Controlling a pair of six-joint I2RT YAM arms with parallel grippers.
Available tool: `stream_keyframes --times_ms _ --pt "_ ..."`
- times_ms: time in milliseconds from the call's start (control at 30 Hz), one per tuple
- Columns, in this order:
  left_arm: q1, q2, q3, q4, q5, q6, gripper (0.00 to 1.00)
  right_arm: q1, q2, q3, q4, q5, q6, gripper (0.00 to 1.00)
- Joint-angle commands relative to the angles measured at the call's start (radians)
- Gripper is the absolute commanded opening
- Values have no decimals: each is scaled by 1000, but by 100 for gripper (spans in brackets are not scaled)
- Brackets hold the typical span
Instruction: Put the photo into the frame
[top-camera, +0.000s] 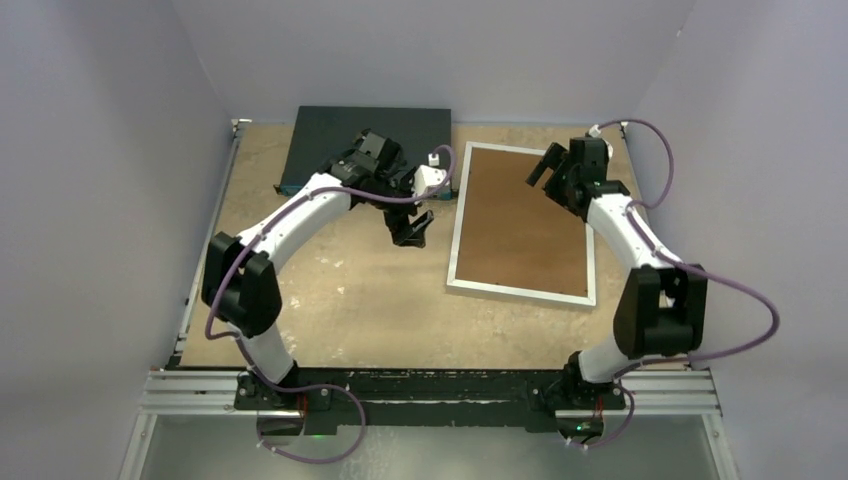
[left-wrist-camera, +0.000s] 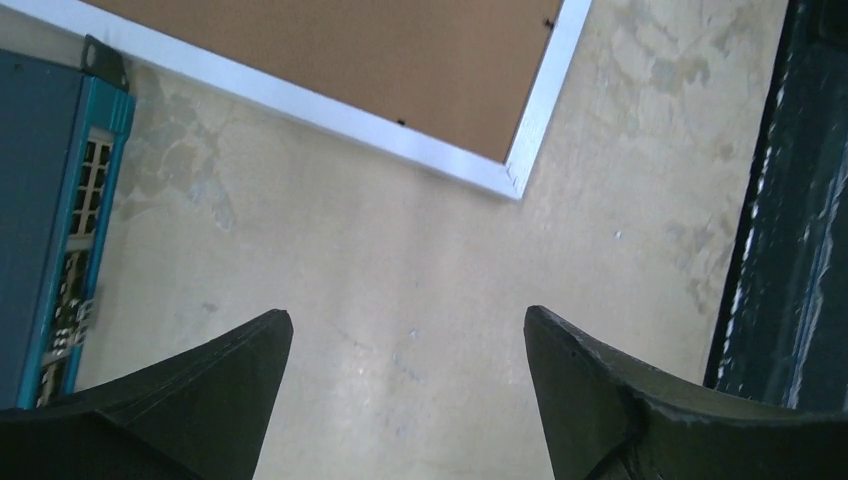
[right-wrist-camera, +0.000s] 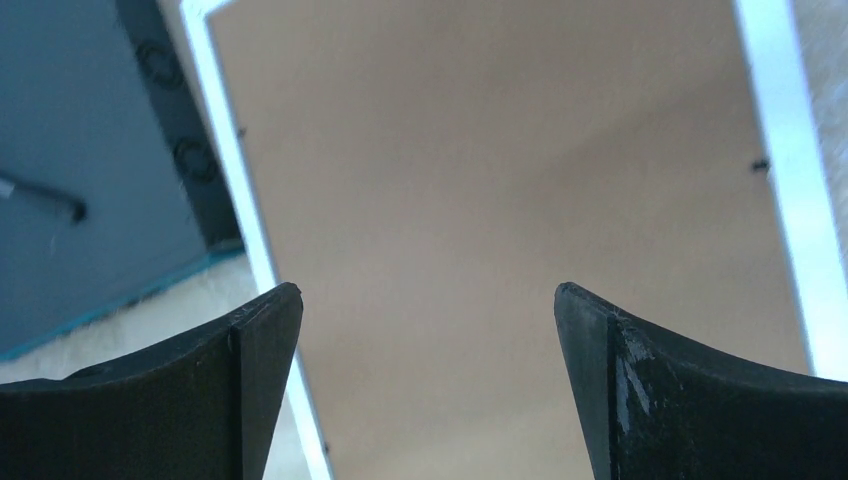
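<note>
Your left pincer (top-camera: 410, 232) hung wide open and empty over the bare bench (top-camera: 350, 300), just beside the frame (top-camera: 520, 292). Your right pincer (top-camera: 548, 165), also spread wide, held nothing above the brown backing board (top-camera: 515, 225) filling that frame, which lay flat right of centre.

Soft, even light falls from above in the overhead view. It is rather dim, with a cool lilac cast on the walls (top-camera: 120, 150) and only faint, diffuse shadows on the bench (top-camera: 350, 300). The left wrist view is brighter, and the border of the frame (left-wrist-camera: 300, 108) glares white. The right wrist view is soft and out of focus, the fingers (right-wrist-camera: 150, 400) of the right tool (right-wrist-camera: 428, 292) near-black.
</note>
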Motion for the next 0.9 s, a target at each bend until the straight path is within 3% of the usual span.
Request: stream_keyframes --times_ms 0,167,333,600,667,867 --pt "1 -116 -71 -74 -84 279 86 -15 140 142 -1 179 -16 99" --pt "-69 -155 -173 -47 -128 410 90 -13 351 413 19 232 -53 98" --pt "-236 -167 -323 79 -278 489 93 -8 629 761 -69 257 -100 96" --pt "-340 -52 -332 223 -378 545 94 -6 851 1009 -109 240 -171 96" --pt "-362 -21 -305 221 -389 554 94 -7 808 973 -130 231 -163 98" --pt "-442 33 -294 243 -439 547 88 -117 462 460 17 118 -45 99"
